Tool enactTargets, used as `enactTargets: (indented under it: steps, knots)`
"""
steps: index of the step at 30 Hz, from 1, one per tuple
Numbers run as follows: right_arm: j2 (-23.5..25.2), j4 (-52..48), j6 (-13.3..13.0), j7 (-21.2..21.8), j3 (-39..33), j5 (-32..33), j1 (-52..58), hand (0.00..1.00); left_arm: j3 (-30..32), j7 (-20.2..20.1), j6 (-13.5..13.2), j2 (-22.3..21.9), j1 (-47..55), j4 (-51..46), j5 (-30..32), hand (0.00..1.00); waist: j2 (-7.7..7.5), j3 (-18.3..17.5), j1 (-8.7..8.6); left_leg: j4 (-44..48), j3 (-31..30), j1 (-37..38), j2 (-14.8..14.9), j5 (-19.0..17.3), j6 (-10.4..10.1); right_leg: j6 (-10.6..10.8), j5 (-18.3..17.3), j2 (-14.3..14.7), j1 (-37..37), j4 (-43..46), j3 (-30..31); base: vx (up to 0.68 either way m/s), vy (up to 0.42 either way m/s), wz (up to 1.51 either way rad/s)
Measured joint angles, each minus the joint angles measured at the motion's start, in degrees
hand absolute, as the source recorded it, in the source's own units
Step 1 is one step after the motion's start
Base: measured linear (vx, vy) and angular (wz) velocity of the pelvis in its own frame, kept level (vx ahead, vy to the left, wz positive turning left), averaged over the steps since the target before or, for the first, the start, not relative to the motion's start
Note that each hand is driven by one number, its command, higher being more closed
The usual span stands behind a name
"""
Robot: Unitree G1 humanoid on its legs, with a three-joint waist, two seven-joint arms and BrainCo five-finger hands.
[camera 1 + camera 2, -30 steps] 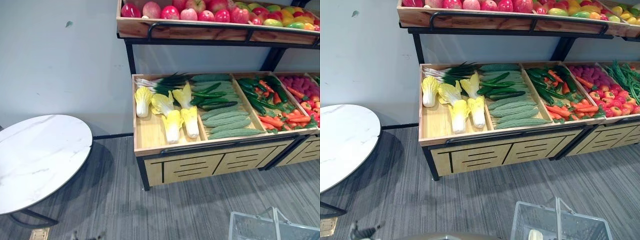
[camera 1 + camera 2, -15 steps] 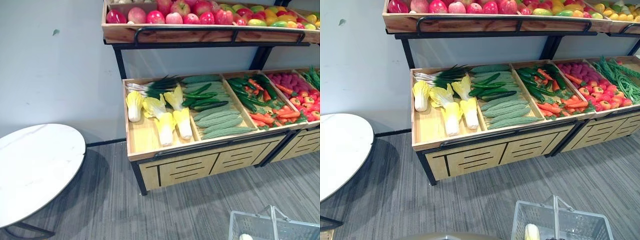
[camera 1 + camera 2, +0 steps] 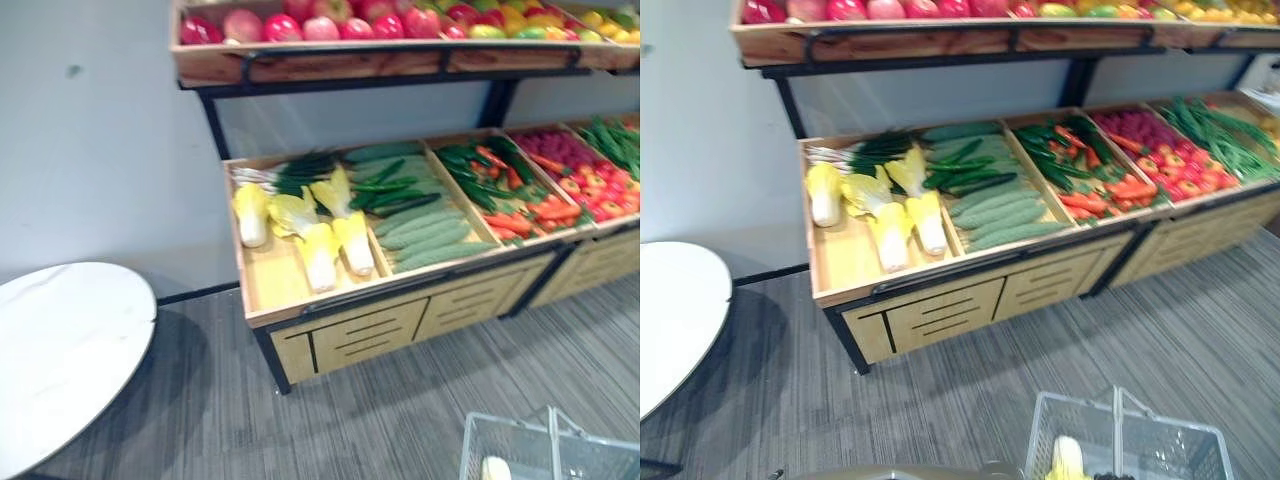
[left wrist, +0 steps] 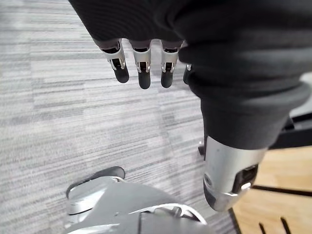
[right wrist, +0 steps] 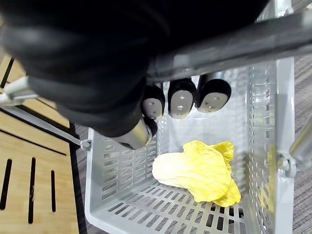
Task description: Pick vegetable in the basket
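View shifted; crinkled pale-yellow cabbage (image 5: pixel 197 170) in basket (image 5: pixel 122 168).

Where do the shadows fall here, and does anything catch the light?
Left eye view: the round table throws a dark shadow on the carpet beside it. Right eye view: the top shelf shades the wall below it. Right wrist view: the handle of the basket gleams; the cabbage is evenly lit.

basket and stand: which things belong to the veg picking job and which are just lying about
Job: basket, cabbage inside it, right hand curled round its handle, left hand hanging open, vegetables on the stand.
Lying about: round white table, fruit on the top shelf.
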Motion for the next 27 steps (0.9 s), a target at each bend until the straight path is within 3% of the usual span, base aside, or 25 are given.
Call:
enactTargets:
  steps: [1, 2, 3, 4, 6, 8, 10, 11, 13, 15, 20, 22, 23, 24, 27]
  knots:
    - [0.18, -0.33, -0.05, 0.00, 0.13, 0.00, -0.06, 1.00, -0.42, 0.02, 0.00, 0.07, -0.14, 0.01, 0.25, 0.00, 0.18, 0.16, -0.04, -0.08, 1.68, 0.08, 0.17, -0.30, 0.50, -1.23, 2.55, 0.57, -0.65, -1.28, 0.01, -0.10, 0.161, -1.28]
    - [0.18, -0.74, -0.14, 0.02, 1.12, 0.01, -0.30, 1.00, -0.65, 0.04, 0.00, -0.01, -0.44, 0.05, 0.34, 0.00, 1.86, 0.58, 0.06, -1.16, 4.47, 0.14, 1.75, -0.07, 1.29, -3.27, 8.03, 2.10, -0.78, -5.21, -0.19, -0.12, 0.129, -1.28]
    - [0.37, -1.46, -0.09, 0.12, 2.20, 0.03, -1.16, 1.00, -1.23, 0.12, -0.08, -0.35, -1.21, -0.02, 0.58, 0.00, 2.69, 2.21, 0.11, -2.72, 8.53, 1.05, 2.87, 1.25, 3.16, -5.07, 6.53, 1.93, -1.78, -0.54, -6.48, -0.19, 0.202, -1.30]
    - [0.57, -1.78, -0.10, 0.09, 2.27, 0.03, -0.99, 1.00, -1.83, 0.28, -0.11, 0.06, -1.91, -0.45, 1.33, 0.00, 2.54, 3.06, -0.20, -4.22, 10.57, 1.89, 2.70, 2.43, 2.94, -6.16, 0.78, 0.59, -3.28, 8.49, -12.80, -0.15, 0.149, -1.12]
    - [0.42, -1.59, -0.04, 0.02, 2.22, 0.03, -0.72, 1.00, -2.73, 0.35, -0.11, 0.40, -2.02, -0.63, 1.87, 0.00, 2.57, 3.44, -0.45, -7.55, 16.53, 4.69, 2.50, 4.19, 3.38, -7.39, -5.67, -2.15, -2.46, 21.53, -22.69, -0.05, 0.152, -1.27]
    - [0.46, -1.41, 0.05, 0.10, 2.53, -0.11, -0.91, 1.00, -2.99, 0.35, -0.09, 0.34, -1.61, -0.63, 1.83, 0.00, 2.38, 3.46, 0.09, -8.54, 23.27, 6.66, 2.35, 5.00, 3.37, -6.07, -8.25, -3.36, -0.30, 25.01, -25.95, 0.00, 0.080, -1.67]
    - [0.53, -0.60, 0.06, 0.11, 2.56, -0.08, -2.00, 1.00, -2.64, 0.35, -0.16, 0.38, -1.92, -0.82, 1.65, 0.00, 1.75, 3.82, 0.10, -7.82, 29.17, 7.11, 2.52, 5.33, 2.83, -3.37, -10.47, -3.16, 0.19, 19.62, -28.60, -0.01, -0.081, -1.62]
    - [0.51, -0.54, 0.08, 0.10, 2.55, -0.07, -2.40, 1.00, -2.61, 0.34, -0.18, 0.32, -2.05, -0.80, 1.56, 0.00, 1.74, 4.11, 0.12, -7.47, 30.78, 7.53, 2.73, 5.49, 2.57, -3.19, -10.64, -2.50, 0.27, 17.64, -29.26, -0.03, -0.175, -1.87]
    - [0.28, -0.40, 0.08, 0.04, 3.02, -0.17, -3.58, 1.00, -2.50, 0.31, -0.36, -0.75, -2.30, -0.59, 1.51, 0.00, 2.76, 4.45, 0.31, -6.21, 35.78, 7.53, 3.85, 5.94, 1.83, -3.16, -10.71, 1.90, 0.77, 7.21, -27.18, -0.03, -0.222, -1.68]
    - [0.18, -0.39, 0.11, -0.04, 3.76, -0.17, -3.41, 1.00, -2.66, 0.24, -0.37, -1.84, -3.44, -0.18, 1.62, 0.00, 3.57, 5.47, -1.42, -4.49, 36.77, 7.52, 5.80, 6.40, 1.09, -3.88, -9.25, 4.33, 1.28, 3.80, -25.75, -0.03, -0.194, -0.75]
    - [0.66, -0.47, 0.20, 0.00, 4.69, -0.17, 0.96, 1.00, -3.25, 0.13, -0.39, -2.52, -4.47, -0.62, 2.03, 0.00, 4.40, 5.12, -2.89, 3.84, 37.34, 8.63, 12.02, 7.19, -0.05, -4.62, -8.94, 8.57, 2.89, 0.17, -21.55, -0.07, -0.147, -0.50]
    - [0.60, -0.53, 0.18, 0.01, 6.03, -0.09, 1.27, 1.00, -3.14, 0.14, -0.38, -2.72, -4.44, -0.62, 2.02, 0.00, 4.76, 5.09, -2.63, 8.93, 35.78, 8.51, 14.79, 7.45, 0.34, -5.87, -8.19, 10.41, 2.97, -1.21, -18.31, -0.07, -0.111, -0.92]
    - [0.67, -0.66, -0.02, 0.11, 6.46, -0.11, 0.98, 1.00, -3.09, 0.03, -0.36, -2.93, -4.00, -0.99, 2.00, 0.00, 4.41, 5.41, -2.38, 12.55, 30.94, 7.40, 16.04, 8.30, 0.94, -6.71, -7.66, 11.10, 3.26, -1.52, -15.48, -0.04, -0.097, -1.13]
    - [0.19, -0.68, -0.28, 0.10, 6.81, -0.10, 0.08, 1.00, -3.19, 0.12, -0.38, -2.85, -3.88, -1.46, 1.80, 0.00, 4.00, 5.75, -2.22, 12.70, 19.51, 4.82, 13.13, 6.64, -0.37, -7.00, -7.57, 10.86, 3.08, -1.11, -12.59, -0.02, -0.047, -1.20]
    - [-1.58, 0.10, -0.53, 0.12, 8.90, -0.08, -1.03, 1.00, -3.47, 0.69, -0.49, -3.94, -3.39, -2.65, 1.39, 0.00, 4.30, 5.67, -0.87, 5.81, -2.84, 2.61, 3.15, 3.75, -1.80, -5.76, -6.65, 10.43, 2.73, -1.38, -5.38, -0.01, 0.047, -1.37]
